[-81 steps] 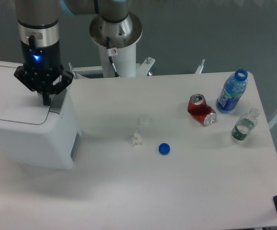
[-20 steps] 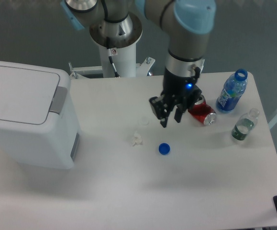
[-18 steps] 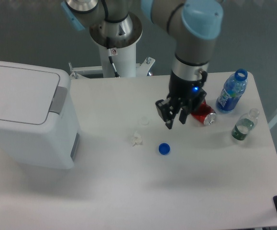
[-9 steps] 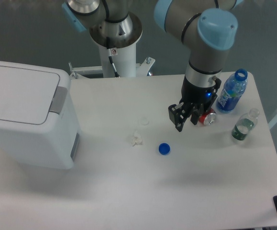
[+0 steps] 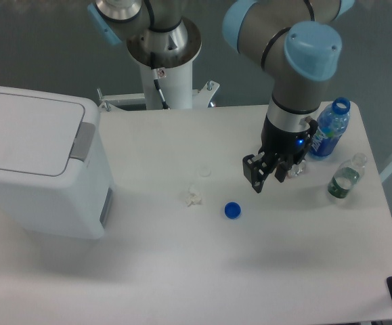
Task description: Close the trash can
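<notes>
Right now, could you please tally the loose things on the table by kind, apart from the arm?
Trash can: 1
Bottles: 2, blue and clear
Blue cap: 1
Crumpled white scrap: 1
Soda can, mostly hidden: 1
Pale round cap: 1
Total: 7

This looks like a robotics lab or test room, not anybody's home. The arm's white pedestal [image 5: 163, 64] is bolted at the back edge of a plain white table [image 5: 182, 271], with bare metal brackets showing beside it, and behind it there is only a flat grey-blue wall. What lies on the table reads as staged test props: a white trash can [image 5: 40, 169] with its lid down, a blue bottle [image 5: 328, 130], a small clear bottle [image 5: 345, 178], a loose blue cap [image 5: 233, 210], a pale round cap and a crumpled scrap of paper [image 5: 193, 197], all well apart from each other
</notes>
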Controlling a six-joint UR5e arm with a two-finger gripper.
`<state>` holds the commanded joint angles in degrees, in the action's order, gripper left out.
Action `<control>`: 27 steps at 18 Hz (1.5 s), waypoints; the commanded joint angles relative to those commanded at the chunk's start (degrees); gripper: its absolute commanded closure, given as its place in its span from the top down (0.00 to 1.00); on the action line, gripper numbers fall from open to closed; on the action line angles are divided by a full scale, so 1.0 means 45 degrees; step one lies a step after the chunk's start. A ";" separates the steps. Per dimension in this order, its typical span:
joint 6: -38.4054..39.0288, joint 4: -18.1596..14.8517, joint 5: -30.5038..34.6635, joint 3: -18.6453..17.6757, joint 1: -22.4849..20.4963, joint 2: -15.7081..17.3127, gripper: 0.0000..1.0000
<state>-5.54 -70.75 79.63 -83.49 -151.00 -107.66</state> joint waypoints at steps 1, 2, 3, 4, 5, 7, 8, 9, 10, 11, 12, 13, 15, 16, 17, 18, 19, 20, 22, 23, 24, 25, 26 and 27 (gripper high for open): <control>0.0039 0.0020 0.0000 -0.0039 0.0000 -0.0058 0.98; 0.0039 0.0039 0.0000 -0.0097 0.0000 -0.0059 0.99; 0.0000 0.0039 0.0000 -0.0117 -0.0019 -0.0059 1.00; -0.0039 0.0039 0.0000 -0.0118 -0.0039 -0.0078 1.00; -0.0039 0.0039 0.0000 -0.0098 -0.0039 -0.0117 1.00; -0.0058 0.0039 0.0019 0.0018 -0.0097 -0.0351 1.00; -0.0097 0.0175 0.0039 0.0096 -0.0136 -0.0449 1.00; -0.0426 0.0195 0.0271 0.0194 -0.0156 -0.0488 1.00; -0.1164 0.0215 0.0776 0.0195 -0.0156 -0.0469 1.00; -0.2139 0.0177 0.1303 0.0195 -0.0156 -0.0469 1.00; -0.3270 0.0176 0.1656 0.0176 -0.0156 -0.0488 1.00; -0.4577 0.0176 0.1873 0.0175 -0.0156 -0.0547 1.00; -0.6632 0.0157 0.2496 0.0156 -0.0156 -0.0664 1.00; -0.7259 0.0157 0.2809 0.0137 -0.0137 -0.0761 1.00; -0.7633 0.0157 0.2948 0.0194 -0.0137 -0.0897 1.00; -0.7946 0.0176 0.2930 0.0234 -0.0156 -0.1015 1.00; -0.8278 0.0196 0.2949 0.0273 -0.0176 -0.1132 1.00; -0.8745 0.0215 0.2988 0.0370 -0.0176 -0.1288 1.00; -0.9877 0.0215 0.2969 0.0449 -0.0312 -0.1445 1.00; -1.0211 0.0215 0.2988 0.0449 -0.0351 -0.1465 1.00; -1.0311 0.0215 0.2988 0.0429 -0.0352 -0.1465 1.00; -1.0312 0.0215 0.2988 0.0429 -0.0429 -0.1446 1.00; -1.0351 0.0215 0.2949 0.0410 -0.0468 -0.1446 1.00; -1.0352 0.0215 0.2949 0.0410 -0.0469 -0.1446 1.00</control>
